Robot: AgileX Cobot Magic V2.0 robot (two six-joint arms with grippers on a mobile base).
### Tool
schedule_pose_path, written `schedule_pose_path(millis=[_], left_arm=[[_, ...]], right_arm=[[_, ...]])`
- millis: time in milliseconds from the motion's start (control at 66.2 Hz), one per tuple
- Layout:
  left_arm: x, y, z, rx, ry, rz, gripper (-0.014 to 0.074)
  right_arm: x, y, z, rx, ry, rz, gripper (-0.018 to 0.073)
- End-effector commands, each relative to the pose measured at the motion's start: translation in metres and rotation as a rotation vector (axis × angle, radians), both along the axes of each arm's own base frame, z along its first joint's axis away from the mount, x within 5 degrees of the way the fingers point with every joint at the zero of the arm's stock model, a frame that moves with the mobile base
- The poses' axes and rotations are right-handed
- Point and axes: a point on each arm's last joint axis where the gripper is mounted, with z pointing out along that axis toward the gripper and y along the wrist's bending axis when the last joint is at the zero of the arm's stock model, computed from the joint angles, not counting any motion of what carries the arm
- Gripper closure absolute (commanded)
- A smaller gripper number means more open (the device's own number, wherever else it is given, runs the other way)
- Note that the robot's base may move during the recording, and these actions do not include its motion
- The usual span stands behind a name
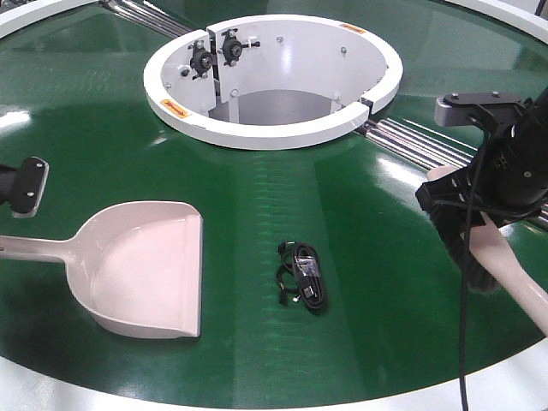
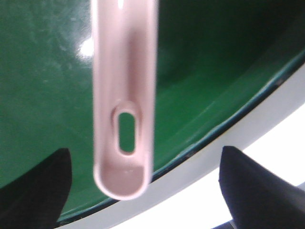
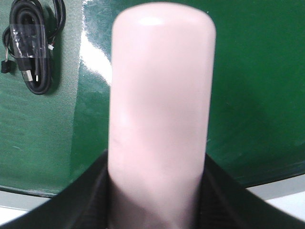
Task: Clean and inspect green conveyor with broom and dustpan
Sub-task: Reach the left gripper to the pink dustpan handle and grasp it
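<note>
Black cable bundle (image 1: 301, 274) between dustpan (image 1: 145, 265) and broom (image 1: 507, 267); right tool (image 3: 157, 193) clamped on broom, left tool (image 2: 145, 164) spread.

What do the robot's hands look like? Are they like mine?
Not like yours! The left gripper has two black fingers, one with a pale flat pad edged in black. The right gripper is chunky and black, with a grey metal bracket above it and a thin black cable hanging down.
</note>
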Motion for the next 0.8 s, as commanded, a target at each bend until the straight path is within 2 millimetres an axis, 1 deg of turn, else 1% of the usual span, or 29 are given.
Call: schedule_pose_path(millis=[0, 136, 362, 634, 709, 785], left_arm=[[0.004, 0.002, 0.020, 0.008, -0.049, 0.040, 0.0011], [0.013, 0.001, 0.016, 0.001, -0.046, 0.043, 0.0011], [0.017, 0.006, 0.004, 0.008, -0.013, 0.053, 0.0011], [0.023, 0.007, -0.007, 0.007, -0.006, 0.048, 0.0013], [0.025, 0.007, -0.011, 0.009, 0.004, 0.047, 0.0033], [0.026, 0.007, -0.014, 0.008, 0.013, 0.047, 0.0079]], right_arm=[[-0.011, -0.001, 0.018, 0.004, -0.018, 0.004, 0.0563], [-0.011, -0.001, 0.018, 0.004, -0.021, 0.003, 0.0563], [-0.011, -0.001, 0.018, 0.004, -0.018, 0.004, 0.0563], [-0.011, -0.001, 0.018, 0.004, -0.018, 0.004, 0.0563], [-0.011, -0.001, 0.018, 0.004, -0.018, 0.004, 0.0563], [-0.011, -0.001, 0.018, 0.004, -0.018, 0.004, 0.0563]])
